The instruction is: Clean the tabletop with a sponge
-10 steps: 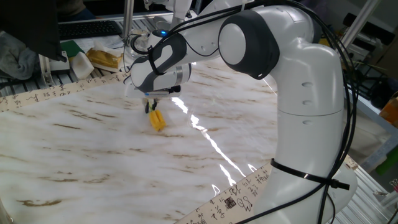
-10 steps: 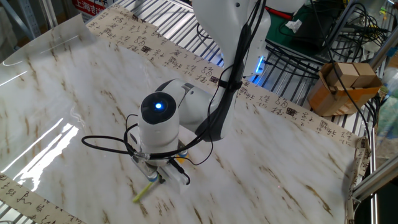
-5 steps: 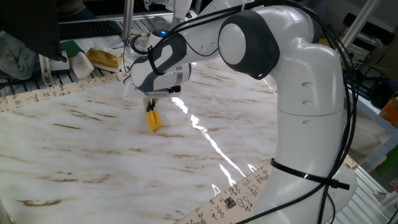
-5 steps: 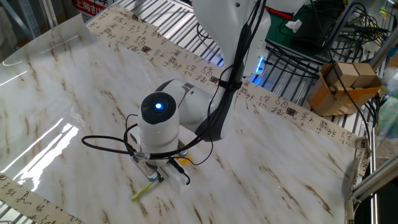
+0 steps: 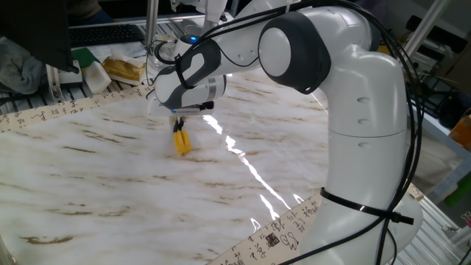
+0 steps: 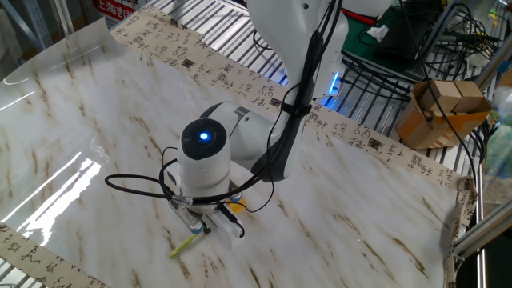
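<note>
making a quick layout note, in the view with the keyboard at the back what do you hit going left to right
tan lumpy chunk on white wrapping → yellow-orange sponge head under the gripper → white robot arm base column

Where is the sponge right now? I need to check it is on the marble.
In one fixed view the sponge rests on the tabletop, left of centre, directly beneath the gripper, which is open around its handle.

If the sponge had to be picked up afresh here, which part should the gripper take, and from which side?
Probably the thin stick handle, from straight above, fingers closing across its width. The sponge lies low on the tabletop, so a side approach has little to catch, and the yellow head looks soft and would squash. The gripper already sits over the handle end; it is still open.
</note>
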`<state>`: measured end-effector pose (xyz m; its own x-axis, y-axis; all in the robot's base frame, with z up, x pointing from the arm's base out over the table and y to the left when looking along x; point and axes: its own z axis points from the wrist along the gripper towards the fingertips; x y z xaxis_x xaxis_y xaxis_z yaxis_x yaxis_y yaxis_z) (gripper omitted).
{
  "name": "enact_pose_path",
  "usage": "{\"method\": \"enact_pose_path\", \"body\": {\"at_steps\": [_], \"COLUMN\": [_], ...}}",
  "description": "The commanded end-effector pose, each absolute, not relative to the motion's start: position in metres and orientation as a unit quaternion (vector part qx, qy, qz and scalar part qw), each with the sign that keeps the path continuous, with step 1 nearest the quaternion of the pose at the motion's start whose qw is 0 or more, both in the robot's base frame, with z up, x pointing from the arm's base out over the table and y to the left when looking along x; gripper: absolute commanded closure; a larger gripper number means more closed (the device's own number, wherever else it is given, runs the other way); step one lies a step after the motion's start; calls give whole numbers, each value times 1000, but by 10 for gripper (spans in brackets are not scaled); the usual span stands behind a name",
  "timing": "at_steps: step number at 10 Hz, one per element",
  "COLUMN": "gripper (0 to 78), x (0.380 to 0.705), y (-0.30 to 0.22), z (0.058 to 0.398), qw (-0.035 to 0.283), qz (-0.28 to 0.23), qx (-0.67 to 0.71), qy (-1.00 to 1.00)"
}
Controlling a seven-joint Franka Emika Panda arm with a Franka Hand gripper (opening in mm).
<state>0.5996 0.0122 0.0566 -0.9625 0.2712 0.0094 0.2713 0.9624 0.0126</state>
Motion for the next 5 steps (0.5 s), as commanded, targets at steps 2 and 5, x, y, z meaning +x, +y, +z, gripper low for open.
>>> {"method": "enact_pose_path", "body": {"at_steps": [2,5], "gripper": [756,756], "x": [589,588], "y": [7,7], "z": [89,89], "qw": [29,28], "qz": [-55,-70], "qx": [-167,-175], "qy": [-984,-982]}}
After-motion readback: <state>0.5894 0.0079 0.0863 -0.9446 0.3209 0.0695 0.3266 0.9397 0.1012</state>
